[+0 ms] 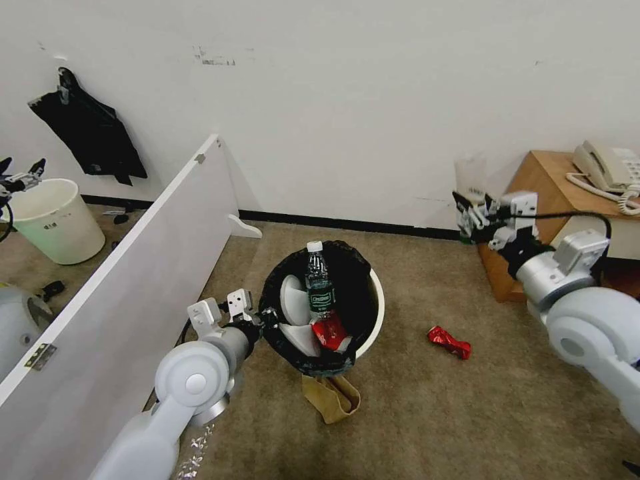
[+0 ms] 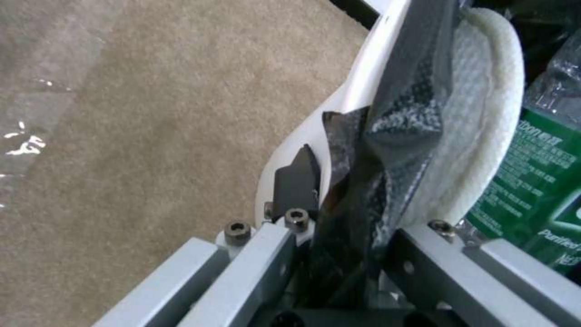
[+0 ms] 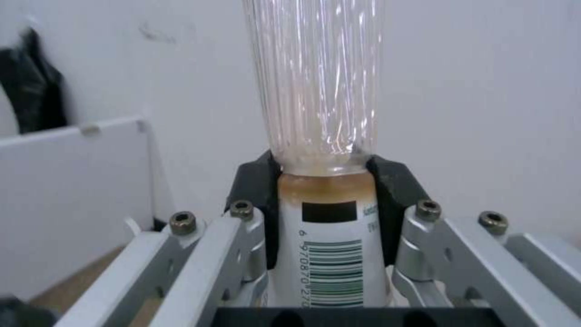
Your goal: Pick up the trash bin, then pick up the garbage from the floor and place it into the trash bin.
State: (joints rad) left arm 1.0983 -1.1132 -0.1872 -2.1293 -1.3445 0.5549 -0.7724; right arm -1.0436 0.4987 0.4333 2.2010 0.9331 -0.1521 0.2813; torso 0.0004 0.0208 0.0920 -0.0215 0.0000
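Note:
The white trash bin (image 1: 377, 313) with its black bag (image 1: 353, 267) hangs off the carpet in the middle of the head view. My left gripper (image 1: 265, 320) is shut on its left rim (image 2: 290, 154), pinching bag (image 2: 393, 127) and wall together. Inside lie a white slipper (image 2: 484, 118), a green-labelled bottle (image 1: 319, 280) and a red-white snack packet (image 1: 328, 331). My right gripper (image 1: 470, 217) is raised at the right, shut on a clear bottle (image 3: 321, 91) that stands upright above its fingers. A crushed red wrapper (image 1: 450, 342) and a tan paper bag (image 1: 331, 397) lie on the carpet.
A white board (image 1: 133, 267) leans along my left side. Beyond it stands a pale bin (image 1: 57, 220), and a black cloth (image 1: 90, 133) hangs on the wall. A wooden table (image 1: 543, 180) with a phone (image 1: 607, 167) is at the right. Foil scraps (image 1: 193, 453) lie by my left arm.

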